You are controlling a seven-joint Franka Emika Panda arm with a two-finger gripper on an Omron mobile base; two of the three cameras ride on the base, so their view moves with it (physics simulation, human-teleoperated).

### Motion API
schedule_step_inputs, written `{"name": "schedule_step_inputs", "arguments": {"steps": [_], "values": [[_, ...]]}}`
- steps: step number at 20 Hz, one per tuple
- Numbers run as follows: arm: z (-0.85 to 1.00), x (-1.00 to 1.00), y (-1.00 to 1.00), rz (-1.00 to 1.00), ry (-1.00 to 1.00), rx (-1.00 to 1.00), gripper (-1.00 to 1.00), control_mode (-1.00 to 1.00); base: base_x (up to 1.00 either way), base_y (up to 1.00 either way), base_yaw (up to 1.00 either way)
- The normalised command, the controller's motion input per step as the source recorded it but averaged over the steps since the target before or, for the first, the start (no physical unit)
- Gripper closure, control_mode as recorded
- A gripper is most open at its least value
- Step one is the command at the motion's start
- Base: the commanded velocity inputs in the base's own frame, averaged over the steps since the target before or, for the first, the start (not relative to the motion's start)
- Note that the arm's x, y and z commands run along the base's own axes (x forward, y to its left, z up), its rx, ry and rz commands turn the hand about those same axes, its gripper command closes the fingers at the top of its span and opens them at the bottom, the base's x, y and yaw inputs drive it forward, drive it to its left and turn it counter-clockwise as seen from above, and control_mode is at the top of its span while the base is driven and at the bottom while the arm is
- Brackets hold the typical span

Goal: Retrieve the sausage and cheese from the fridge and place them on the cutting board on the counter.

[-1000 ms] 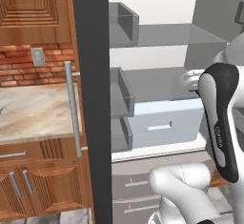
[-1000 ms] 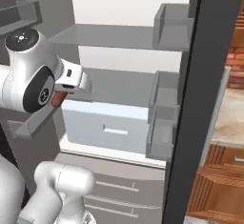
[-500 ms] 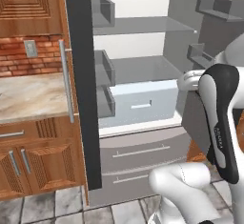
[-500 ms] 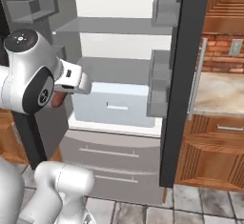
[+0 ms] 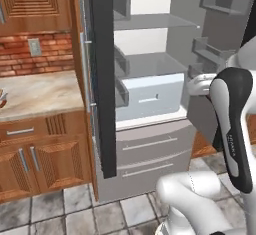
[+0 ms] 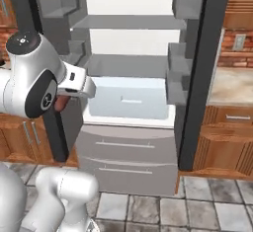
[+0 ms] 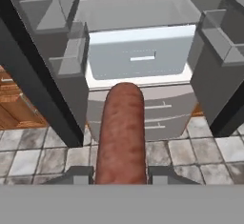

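Sausage [image 7: 121,132] sits clamped lengthwise in the claw [image 7: 120,174], long axis pointing toward the open fridge [image 7: 138,56], table [image 5: 35,91] lying leftward.

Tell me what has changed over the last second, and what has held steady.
The base has backed away from the fridge: both base views now take in its lower drawers, the floor tiles and more of the counter. So the camera moved, not the fridge. Nothing was taken or released. The tool stays shut on the sausage, and the doors stay open.
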Motion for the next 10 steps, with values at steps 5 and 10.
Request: {"name": "schedule_step_inputs", "arguments": {"steps": [5, 10], "values": [[0.0, 0.0, 0.0, 0.0, 0.0, 0.0, 1.0, 1.0, -0.27, 0.93, -0.13], [0.0, 0.0, 0.0, 0.0, 0.0, 0.0, 1.0, 1.0, -0.09, 1.0, -0.11]]}}
